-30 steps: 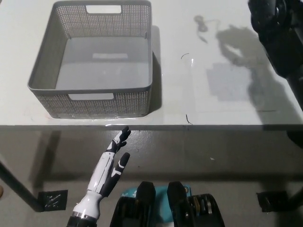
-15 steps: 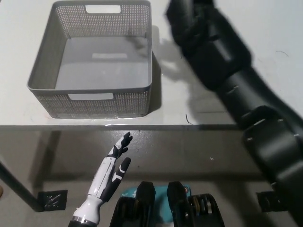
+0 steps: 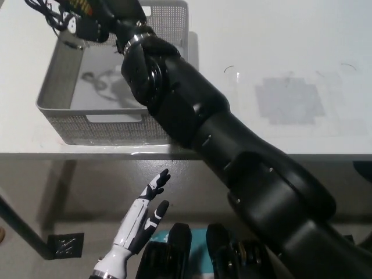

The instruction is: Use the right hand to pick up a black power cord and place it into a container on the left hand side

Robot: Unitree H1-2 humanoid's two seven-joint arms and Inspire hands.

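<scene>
My black right arm reaches diagonally across the table to the upper left, where my right hand (image 3: 102, 14) hangs over the grey mesh basket (image 3: 87, 119). It is shut on the black power cord (image 3: 49, 13), whose loops dangle at the hand's left above the basket's far left corner. The hand and cord throw a shadow on the basket floor (image 3: 102, 81). Below the table's front edge, my white left hand (image 3: 145, 206) rests open with its fingers spread.
The white table (image 3: 279, 46) carries a faint grey patch (image 3: 289, 100) at the right and a few small scratch marks. A dark table leg (image 3: 23, 232) stands at the lower left on the grey floor.
My right arm has swung from the table's right side leftward across it, carrying the cord over the basket. The left hand has barely shifted.
</scene>
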